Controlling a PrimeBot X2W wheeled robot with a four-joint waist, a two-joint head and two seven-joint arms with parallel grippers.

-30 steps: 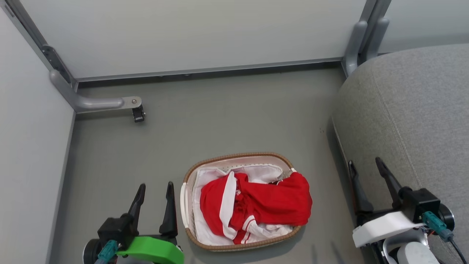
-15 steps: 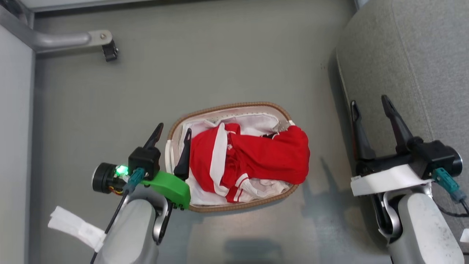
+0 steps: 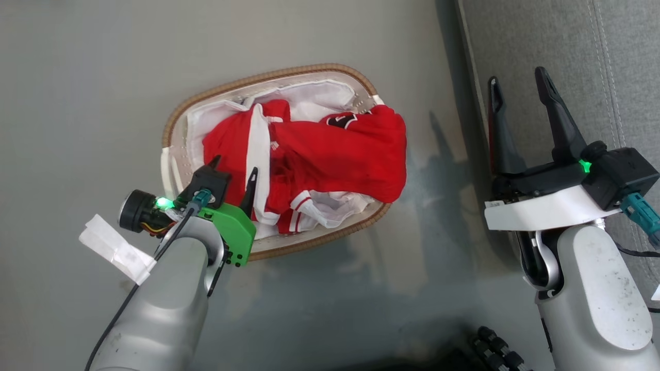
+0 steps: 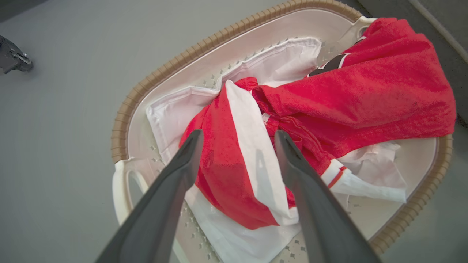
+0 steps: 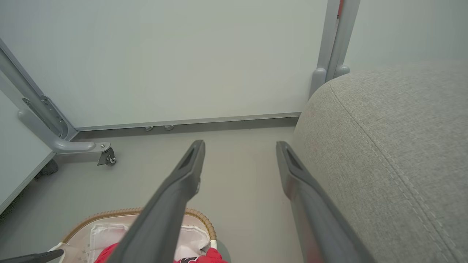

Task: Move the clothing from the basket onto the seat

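2 fingers of the left gripper (image 3: 233,165) hang wide apart, empty, over the basket's (image 3: 268,77) near-left end, straddling the clothing (image 3: 330,154) inside. Best to sink lower and pinch red fabric only, not the white liner (image 3: 309,100). Right of the basket, the right gripper (image 3: 516,76) gapes empty beside the seat (image 3: 567,46).

Seat (image 3: 546,46): cut off by top and right edges. Jersey number (image 3: 343,121): folded into the clothing (image 3: 340,154), unreadable. Basket (image 3: 268,77): near rim partly hidden behind the left gripper (image 3: 234,165). Dark ribbed object (image 3: 495,350) at bottom edge: cropped, unidentifiable.
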